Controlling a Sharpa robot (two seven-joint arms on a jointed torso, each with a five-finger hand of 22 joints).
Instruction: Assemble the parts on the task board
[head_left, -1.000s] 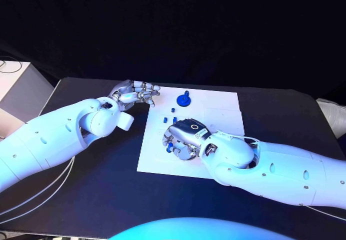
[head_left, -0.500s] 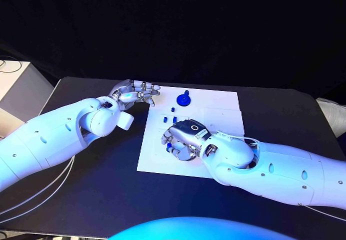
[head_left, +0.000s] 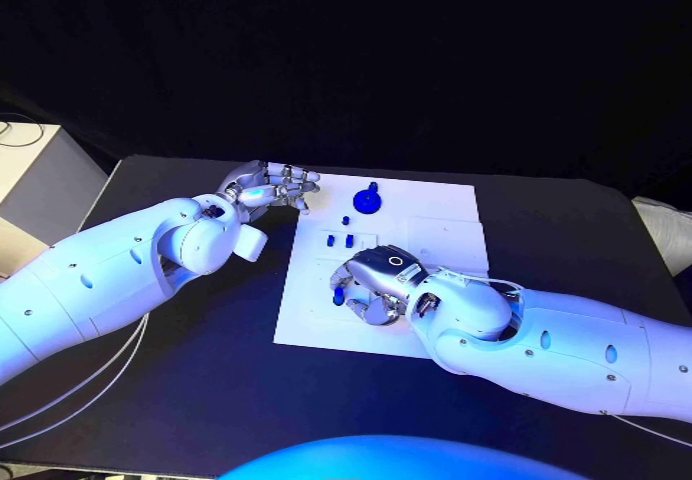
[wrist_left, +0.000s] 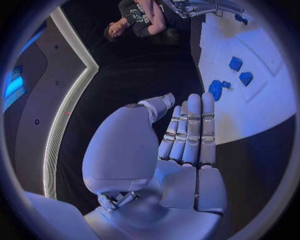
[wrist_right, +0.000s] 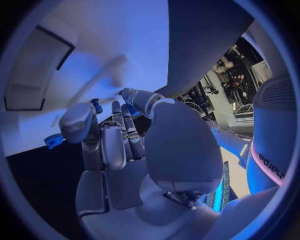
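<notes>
While the right hand (head_left: 372, 288) pinches a small blue part (head_left: 339, 296) over the task board (head_left: 433, 235), loose parts (head_left: 339, 240) lie at 12 o'clock; assembly seems early. The left hand (head_left: 274, 187) is curled on nothing.

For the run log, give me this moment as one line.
left hand: idle at board corner | right hand: fingers curled over a blue part on board

This is looking like a robot lab or demo room rather than a home. A black table (head_left: 216, 400) is standing against a dark backdrop, with a white board (head_left: 433, 215) lying in its middle, thin cables (head_left: 65, 395) trailing along the near edge, and a pale cabinet (head_left: 36, 165) sitting beside it. Lit strips (wrist_left: 65, 105) (running along dark wall panels) are glowing in the left wrist view.
</notes>
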